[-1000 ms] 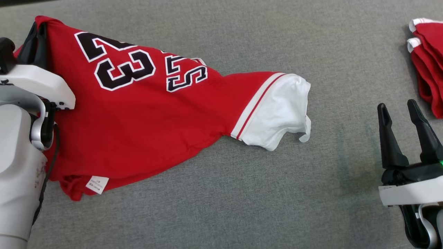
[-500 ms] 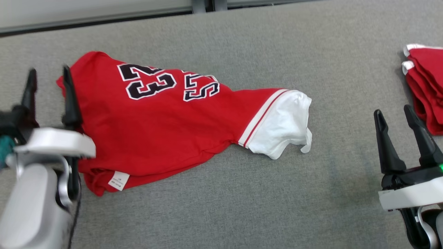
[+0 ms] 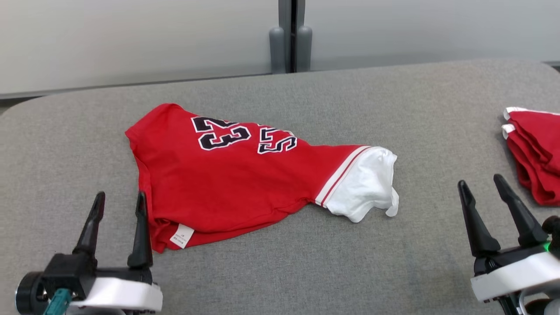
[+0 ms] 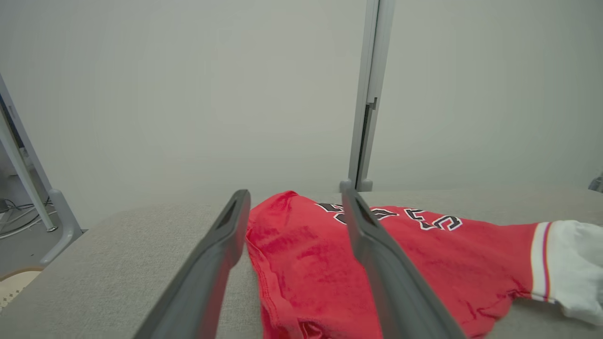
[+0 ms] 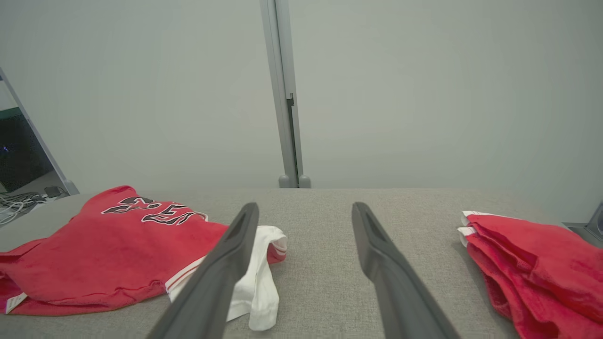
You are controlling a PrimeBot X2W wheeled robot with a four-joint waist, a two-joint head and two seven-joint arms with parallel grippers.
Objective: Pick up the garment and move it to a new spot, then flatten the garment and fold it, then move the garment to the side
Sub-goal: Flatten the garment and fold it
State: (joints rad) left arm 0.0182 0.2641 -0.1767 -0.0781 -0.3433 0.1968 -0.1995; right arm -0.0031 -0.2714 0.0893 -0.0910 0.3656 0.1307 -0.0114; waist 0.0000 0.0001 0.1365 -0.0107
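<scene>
We have the red jersey (image 3: 227,183) lying on the grey desk (image 3: 280,267), left of centre, and nothing holds it. Our left pincer (image 3: 121,195) stands open just beside the jersey's near left edge, its fingers apart and empty. Our right pincer (image 3: 480,180) is open too, well apart from the jersey, over bare cloth between it and a stack of folded red garments (image 3: 533,157) at the right edge.

We judge the first step done, since the jersey rests on the desk and is released. It is not flat. The body looks doubled over on itself, with the number print sideways to us, a white sleeve (image 3: 363,188) bunched at its right end and a small label (image 3: 181,235) showing at the near hem. So flattening, folding and the move to the side appear to be left. The loose sleeve will likely need spreading before any fold.

The desk has a grey woven fabric top with rounded corners. Behind it stand pale grey wall panels (image 3: 131,39) joined by a grey post (image 3: 288,39). In the right wrist view some cables (image 5: 14,200) lie on the floor beyond the desk's left end.
</scene>
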